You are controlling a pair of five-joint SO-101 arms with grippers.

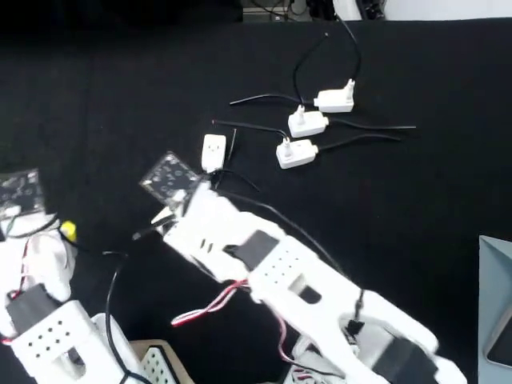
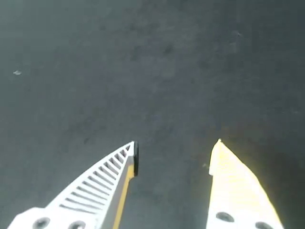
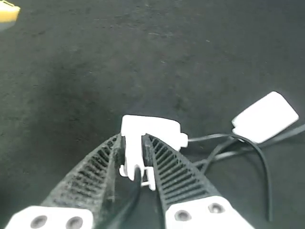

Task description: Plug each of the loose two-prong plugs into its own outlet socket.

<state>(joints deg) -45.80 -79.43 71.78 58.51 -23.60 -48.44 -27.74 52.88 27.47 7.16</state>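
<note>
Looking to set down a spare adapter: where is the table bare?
Bare: the table's far left corner, beyond the left arm, and the right side between the plugs and the grey thing. Crowded: the middle, where cords and the right arm cross.

A robotics lab bench: 2 white robot arms (image 1: 304, 288) stand at a black-covered table (image 1: 416, 240).

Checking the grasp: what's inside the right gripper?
A white plug, clamped in the right gripper, black cord running back between the fingers. Its prongs are covered and cannot be seen.
</note>
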